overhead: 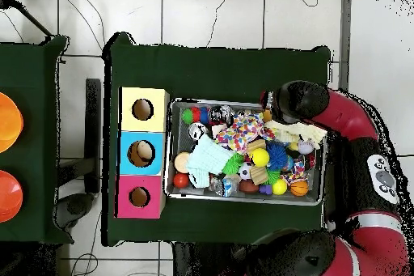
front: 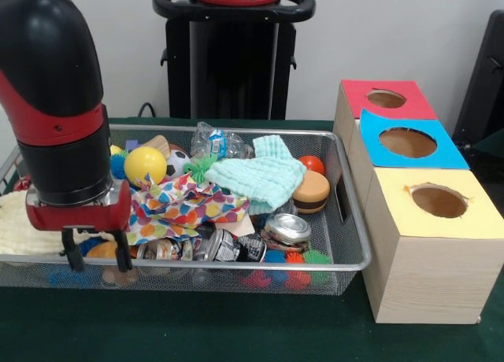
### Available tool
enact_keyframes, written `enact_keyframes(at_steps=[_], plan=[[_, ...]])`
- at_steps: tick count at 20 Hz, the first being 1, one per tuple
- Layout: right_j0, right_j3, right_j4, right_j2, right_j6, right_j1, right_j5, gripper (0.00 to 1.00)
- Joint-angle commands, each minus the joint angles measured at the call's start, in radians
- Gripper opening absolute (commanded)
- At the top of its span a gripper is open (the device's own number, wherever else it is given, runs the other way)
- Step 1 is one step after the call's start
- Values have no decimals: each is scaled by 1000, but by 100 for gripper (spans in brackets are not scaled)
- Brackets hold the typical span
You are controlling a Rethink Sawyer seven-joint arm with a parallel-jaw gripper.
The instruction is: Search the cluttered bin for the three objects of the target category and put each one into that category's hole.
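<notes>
With the gripper (front: 97, 256) spread open and empty, the mesh bin (front: 350, 220) rim just beneath it could be struck on descent

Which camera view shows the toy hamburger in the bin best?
The front view shows it best: the toy hamburger sits in plain sight beside the light green cloth, with bun and patty layers clear. In the overhead view it is only a small tan round shape at the bin's edge.

Illumination even and diffuse, no hard shadows. Slight glare on the crushed can (front: 288, 227) and the wire bin (front: 350, 220) rim. Front view mildly soft throughout.
</notes>
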Motion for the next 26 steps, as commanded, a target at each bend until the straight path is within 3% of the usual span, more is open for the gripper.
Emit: enact_keyframes(at_steps=[1,12,26], plan=[[-31,176,-20,72,-5,-70,-75,100],[-30,238,5,58,1,-188,8,100],[-36,222,-8,67,-3,-149,-23,100]])
